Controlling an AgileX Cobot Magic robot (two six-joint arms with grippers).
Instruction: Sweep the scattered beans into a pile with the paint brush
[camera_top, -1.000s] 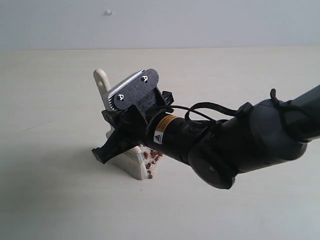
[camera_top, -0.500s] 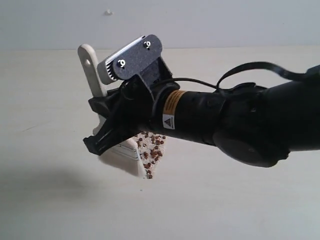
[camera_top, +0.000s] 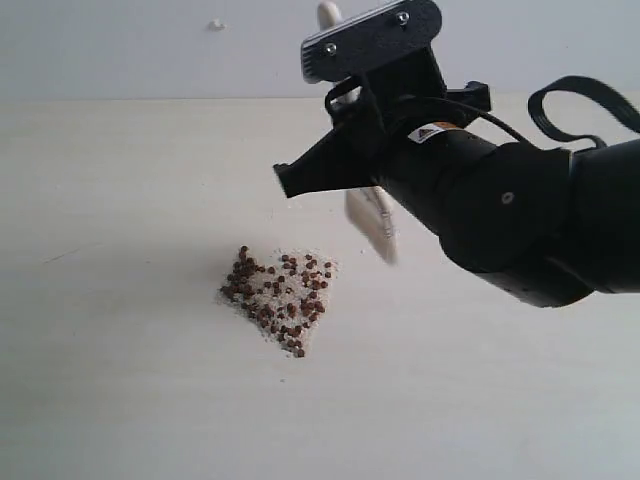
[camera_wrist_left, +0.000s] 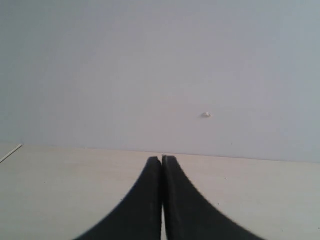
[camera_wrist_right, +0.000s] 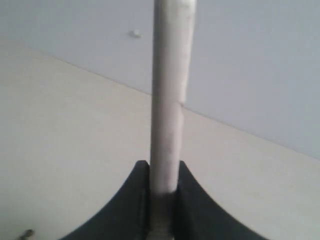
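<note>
Exterior view – right gripper (camera_top: 320, 170): closed narrowly on the paint brush (camera_top: 370, 225), which is held by its pale handle
Exterior view – paint brush: the handle end is seen above the gripper against the wall (camera_top: 120, 50); the head hangs below it, blurred, and is kept apart from the beans
Exterior view – beans (camera_top: 290, 295): spread on the table (camera_top: 100, 200) in a loose patch (camera_top: 275, 295), mixed with pale grains (camera_top: 262, 290); the patch is found left of and below the brush head in the picture
Exterior view – left gripper: not shown here
Left wrist view – left gripper (camera_wrist_left: 162, 159): the two dark jaws are pressed together, with nothing between them
Left wrist view – surroundings: bare table (camera_wrist_left: 50, 175) ahead, and the grey wall (camera_wrist_left: 100, 60) with a small white mark (camera_wrist_left: 206, 115)
Right wrist view – right gripper (camera_wrist_right: 163, 165): the jaws are set close on either side of the handle
Right wrist view – paint brush (camera_wrist_right: 170, 75): the handle is seen rising straight out from between the jaws; the bristles are hidden
Right wrist view – beans: the patch is not shown; one dark speck at the frame edge is too blurred to be named
</note>
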